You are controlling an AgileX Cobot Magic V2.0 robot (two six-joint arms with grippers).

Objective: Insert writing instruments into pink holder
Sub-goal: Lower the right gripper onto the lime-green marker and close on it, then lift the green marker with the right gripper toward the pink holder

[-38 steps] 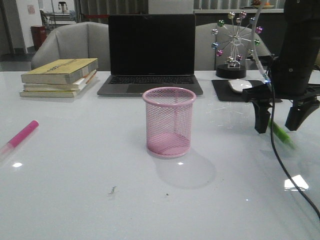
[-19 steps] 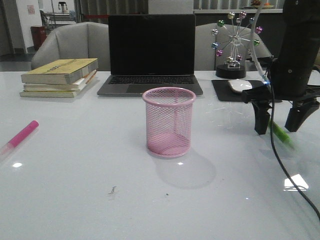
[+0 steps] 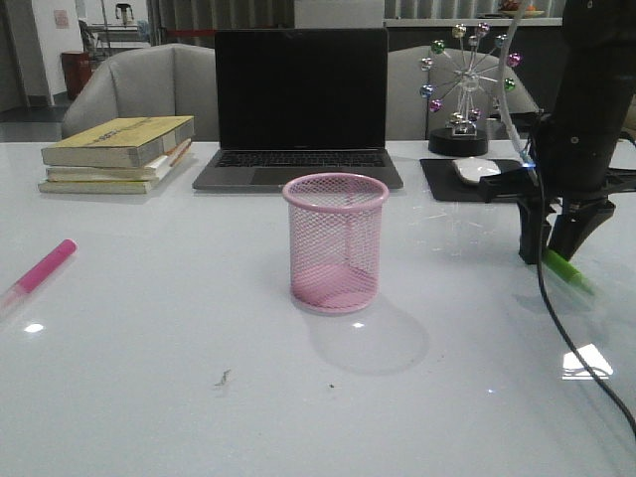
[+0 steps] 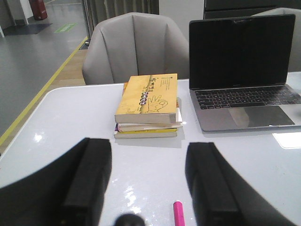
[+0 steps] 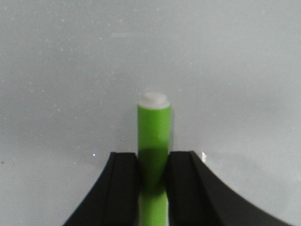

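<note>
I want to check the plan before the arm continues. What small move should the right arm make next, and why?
Probably lift straight up. In the right wrist view the right gripper has its fingers pressed on both sides of the green marker, which lies low on the table in the front view. The pink holder stands apart, toward the table's middle, so the marker must clear the surface first.

Glossy table [image 3: 149,378], wire-mesh holder [image 3: 336,243]
</note>
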